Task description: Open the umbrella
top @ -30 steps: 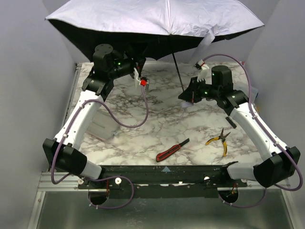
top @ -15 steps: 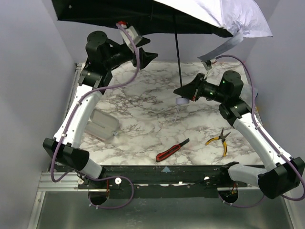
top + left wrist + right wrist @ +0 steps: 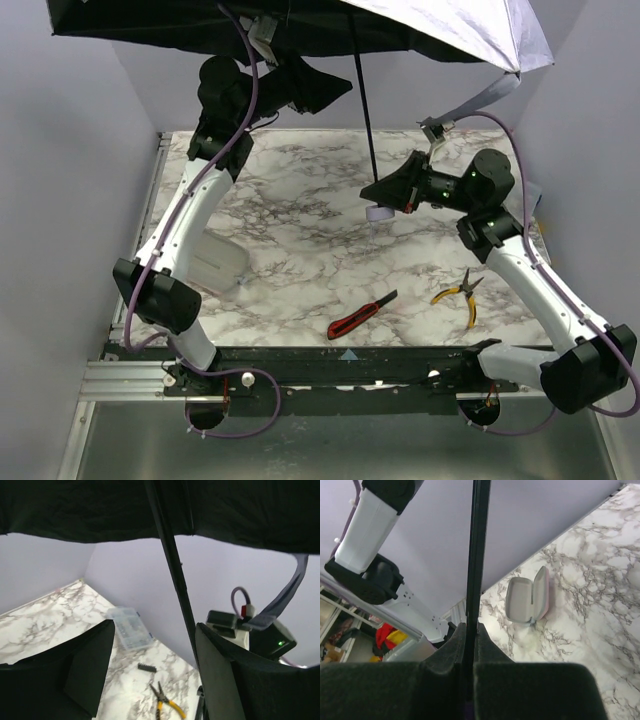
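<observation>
Umbrella [image 3: 450, 25] canopy tilted further toward upper left. Left gripper [image 3: 155, 667] wide, holding nothing; right gripper [image 3: 470, 640] pinches shaft. Risk: top-heavy canopy twists shaft loose.

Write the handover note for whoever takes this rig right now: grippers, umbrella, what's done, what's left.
Right gripper: shut on the umbrella shaft, just above the handle, holding it up.
Left gripper: open and raised under the canopy. The shaft stands just beyond its fingertips, with no grip.
Done: the canopy is spread overhead, tilted.
Left: whether the runner has latched is not visible. Probably check that first, then back the left arm out from under the canopy.
</observation>
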